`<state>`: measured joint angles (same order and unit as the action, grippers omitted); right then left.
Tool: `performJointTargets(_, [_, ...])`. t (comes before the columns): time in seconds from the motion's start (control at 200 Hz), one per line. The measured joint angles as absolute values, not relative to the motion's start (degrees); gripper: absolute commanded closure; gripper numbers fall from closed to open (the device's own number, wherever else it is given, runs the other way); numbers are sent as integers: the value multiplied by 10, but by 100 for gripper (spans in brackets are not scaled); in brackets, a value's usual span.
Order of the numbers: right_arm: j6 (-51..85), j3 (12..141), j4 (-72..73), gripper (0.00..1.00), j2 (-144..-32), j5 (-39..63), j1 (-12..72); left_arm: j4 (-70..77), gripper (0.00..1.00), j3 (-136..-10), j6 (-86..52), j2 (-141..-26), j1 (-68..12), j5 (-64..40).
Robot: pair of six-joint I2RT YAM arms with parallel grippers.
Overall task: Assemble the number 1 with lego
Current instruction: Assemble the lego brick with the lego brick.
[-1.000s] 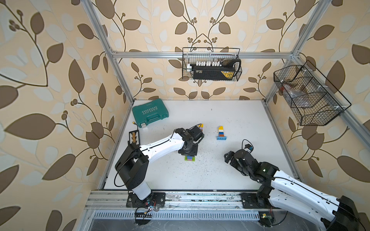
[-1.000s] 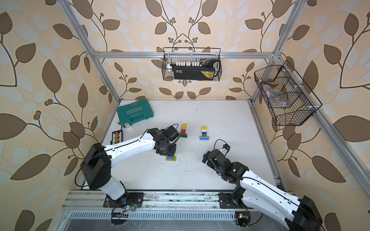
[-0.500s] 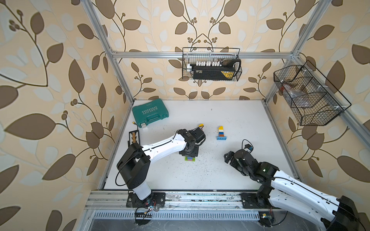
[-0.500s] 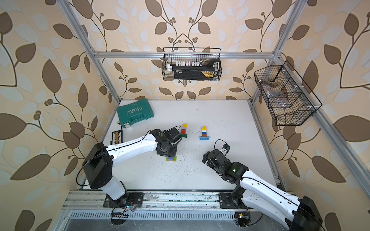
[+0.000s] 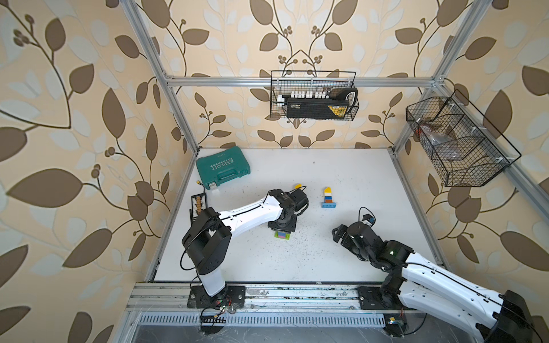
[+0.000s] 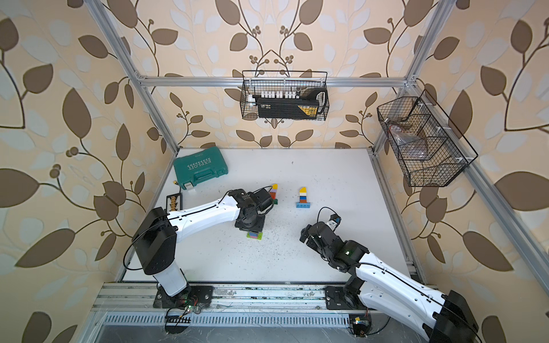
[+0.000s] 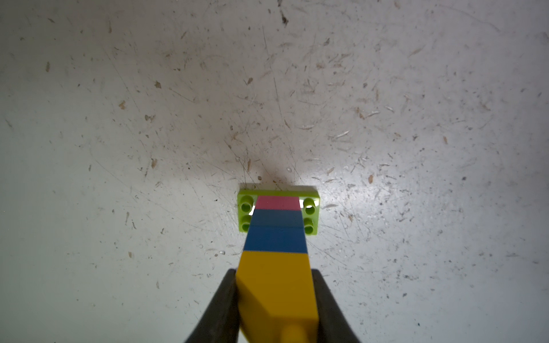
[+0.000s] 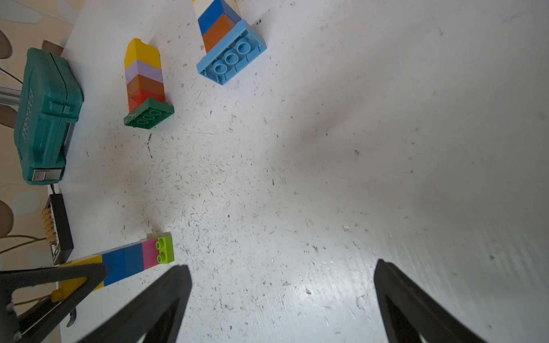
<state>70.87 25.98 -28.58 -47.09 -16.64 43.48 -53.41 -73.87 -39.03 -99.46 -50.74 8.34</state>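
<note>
Yellow top brick (image 7: 276,297) of the lego column (image 8: 127,261) is clamped in the left pincer (image 7: 274,277), probably to press the column firmly onto its lime base plate (image 7: 310,208). The plate rests on the surface (image 7: 416,118), near the centre. At the right, the right pincer (image 8: 280,265) hovers with its jaws apart and empty, leaving room. The dark-green-based column (image 8: 144,77) and the light-blue-based column (image 8: 222,26) stand farther back.

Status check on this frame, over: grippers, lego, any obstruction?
Left gripper shut on tower by its yellow top. Right gripper open, empty. Tower upright, lime base down. Green-base stack and blue-base stack lie apart, nothing in the way.
</note>
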Motion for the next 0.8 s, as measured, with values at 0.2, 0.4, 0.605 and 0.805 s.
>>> performJointTargets(0.2, [709, 260, -283, 1, -473, -164, 435, -547, 93, -751, -388, -1006, -506, 79])
performJointTargets(0.4, [709, 260, -280, 1, -473, -164, 435, -538, 94, -743, -376, -1005, -490, 50])
performJointTargets(0.605, [709, 260, -280, 1, -473, -164, 435, -550, 94, -753, -369, -1018, -487, 37])
performJointTargets(0.805, [709, 260, -279, 0, -473, -165, 435, -556, 93, -757, -367, -1021, -487, 34])
